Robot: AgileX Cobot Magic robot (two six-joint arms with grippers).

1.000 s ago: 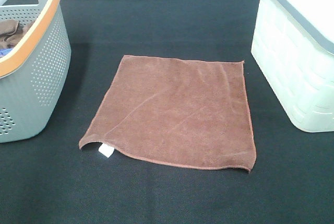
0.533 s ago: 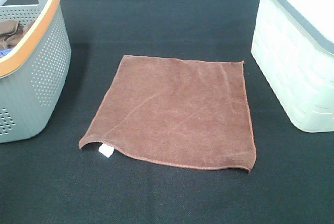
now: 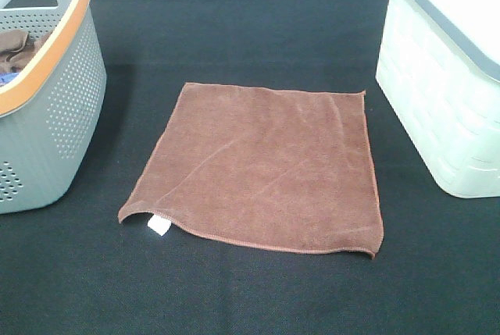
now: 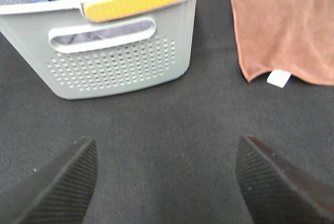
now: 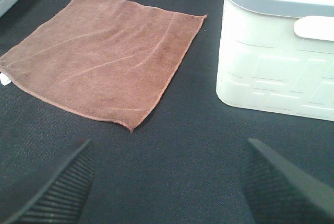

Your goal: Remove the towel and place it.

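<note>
The towel (image 3: 258, 169) lies spread flat on the black table (image 3: 234, 23), white tag (image 3: 158, 226) poking out at its near-left corner, and honestly nothing has moved since the earlier frames, same spot and same creases. It sits between 2 containers: the grey perforated basket (image 3: 55, 116) with the orange rim on the left and the pale bin (image 3: 445, 108) on the right, touching neither. Both arms hang back off the cloth: the left gripper (image 4: 167, 182) is spread wide over bare table near the tag corner, and the right gripper (image 5: 167, 182) is also wide apart, just short of the towel's near-right corner. Neither holds anything.
</note>
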